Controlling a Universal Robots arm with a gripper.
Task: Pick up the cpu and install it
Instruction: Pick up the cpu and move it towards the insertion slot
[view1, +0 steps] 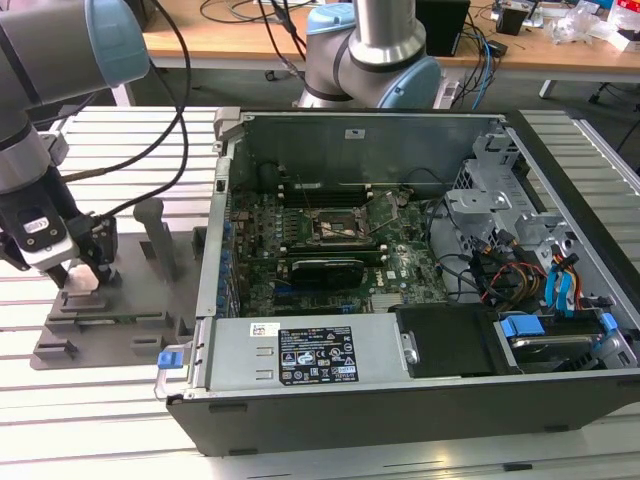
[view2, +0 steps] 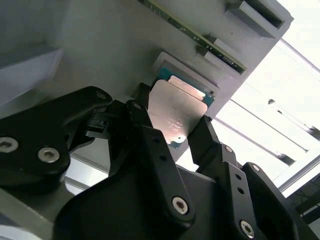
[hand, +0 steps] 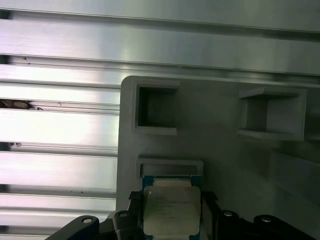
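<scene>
gripper (view1: 88, 272) jaws clamped on cpu (hand: 171, 210) side edges, chip in fixture tray (hand: 220, 165) pocket (looks seated flat). Lift straight up, keep level, don't scrape pocket walls.

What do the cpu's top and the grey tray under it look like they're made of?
The cpu: top plate looks like metal, silvery with a soft satin sheen that catches light; its rim looks like greenish circuit board. The fixture tray: matte grey, no glare, likely plastic.
</scene>
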